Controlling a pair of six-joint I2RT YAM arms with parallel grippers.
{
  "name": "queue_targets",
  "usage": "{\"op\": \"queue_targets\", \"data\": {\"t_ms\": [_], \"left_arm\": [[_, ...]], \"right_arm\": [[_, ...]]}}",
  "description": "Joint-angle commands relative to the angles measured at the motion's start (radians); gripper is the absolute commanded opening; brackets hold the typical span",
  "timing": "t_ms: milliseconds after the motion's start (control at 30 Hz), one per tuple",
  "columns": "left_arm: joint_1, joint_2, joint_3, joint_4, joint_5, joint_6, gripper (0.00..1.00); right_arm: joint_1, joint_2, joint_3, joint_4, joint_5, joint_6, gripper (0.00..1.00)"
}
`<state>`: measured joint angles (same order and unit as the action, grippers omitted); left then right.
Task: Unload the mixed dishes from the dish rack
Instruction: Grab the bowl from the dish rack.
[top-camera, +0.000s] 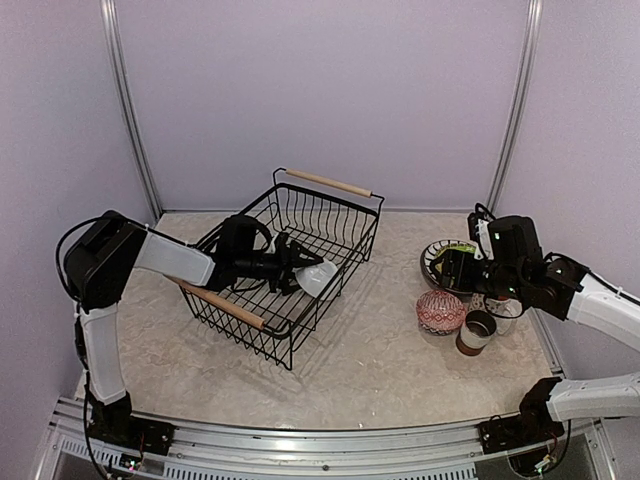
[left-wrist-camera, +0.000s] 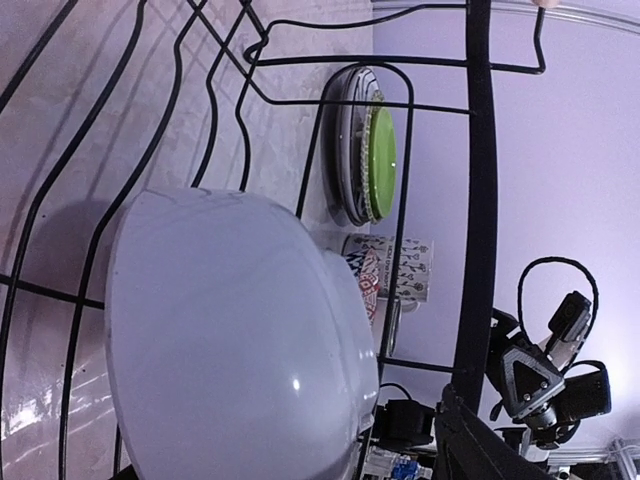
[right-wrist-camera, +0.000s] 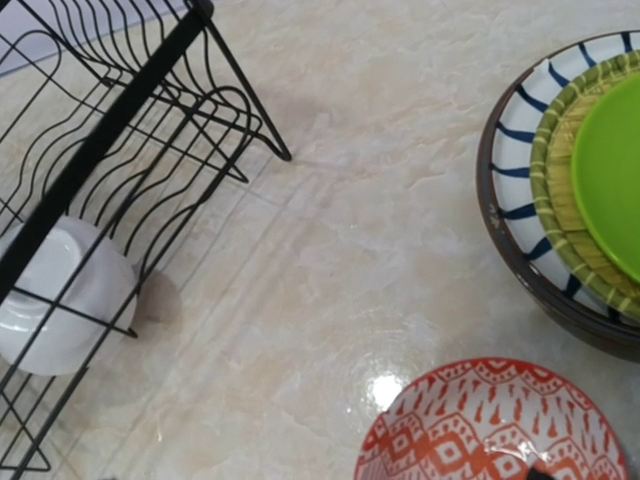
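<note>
The black wire dish rack (top-camera: 262, 325) stands left of centre, with a plain white bowl (top-camera: 318, 277) lying tilted at its right side. My left gripper (top-camera: 296, 268) reaches inside the rack right at that bowl. In the left wrist view the white bowl (left-wrist-camera: 240, 340) looms large, and one dark finger (left-wrist-camera: 490, 450) stands a little apart from its rim; the other finger is hidden. My right gripper (top-camera: 455, 268) hovers over the stacked plates (top-camera: 438, 256); its fingertips just show at the bottom edge of its own view. There the striped plate (right-wrist-camera: 515, 170) carries the lime green plate (right-wrist-camera: 610, 170).
Right of the rack an upturned red-patterned bowl (top-camera: 440, 311) lies on the table, with a brown mug (top-camera: 477, 331) and a white patterned mug (top-camera: 503, 308) beside it. The rack's wooden handles (top-camera: 328, 182) are at its far and near ends. Purple walls enclose the table.
</note>
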<state>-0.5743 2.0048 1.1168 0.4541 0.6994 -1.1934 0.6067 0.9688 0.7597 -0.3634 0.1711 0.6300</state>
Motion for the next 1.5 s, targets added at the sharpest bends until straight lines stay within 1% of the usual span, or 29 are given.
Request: {"op": "queue_targets", "data": {"t_ms": [0,200,300,367,467,800,900,1000,1100,1200,1300,1400,1467], "left_arm": [[0.021,0.034,-0.027,0.161,0.022,-0.062,0.69],[0.029,0.070,0.000,0.199,0.029,-0.094,0.61],[0.030,0.099,0.018,0.212,0.049,-0.127,0.52],[0.031,0.120,0.018,0.265,0.062,-0.167,0.46],[0.034,0.148,0.013,0.336,0.085,-0.213,0.40],[0.036,0.147,0.004,0.414,0.146,-0.274,0.20],[0.036,0.142,0.007,0.424,0.162,-0.283,0.10],[0.037,0.132,0.009,0.419,0.178,-0.278,0.08],[0.036,0.099,0.016,0.363,0.190,-0.226,0.06],[0.036,0.037,0.028,0.238,0.188,-0.130,0.02],[0.036,-0.030,0.049,0.065,0.162,0.022,0.00],[0.036,-0.113,0.096,-0.174,0.108,0.183,0.00],[0.033,-0.173,0.134,-0.301,0.057,0.286,0.00]], "right_arm": [[0.012,0.016,0.021,0.009,-0.008,0.001,0.84],[0.013,0.014,0.032,-0.002,-0.006,-0.003,0.84],[0.013,0.009,0.028,-0.003,-0.003,0.000,0.84],[0.013,0.005,0.021,0.000,-0.002,0.003,0.84],[0.012,0.004,0.014,0.004,-0.004,0.005,0.85],[0.013,-0.021,0.002,-0.003,0.011,0.010,0.85],[0.013,-0.022,-0.002,0.001,0.009,0.011,0.85],[0.014,-0.021,0.009,-0.003,0.009,0.006,0.85],[0.014,-0.031,0.014,-0.017,0.015,0.004,0.85],[0.015,-0.050,0.016,-0.029,0.031,0.005,0.85],[0.014,-0.064,0.022,-0.045,0.041,0.002,0.85],[0.016,-0.082,0.023,-0.055,0.059,-0.001,0.85],[0.015,-0.085,0.035,-0.068,0.063,-0.008,0.85]]}}
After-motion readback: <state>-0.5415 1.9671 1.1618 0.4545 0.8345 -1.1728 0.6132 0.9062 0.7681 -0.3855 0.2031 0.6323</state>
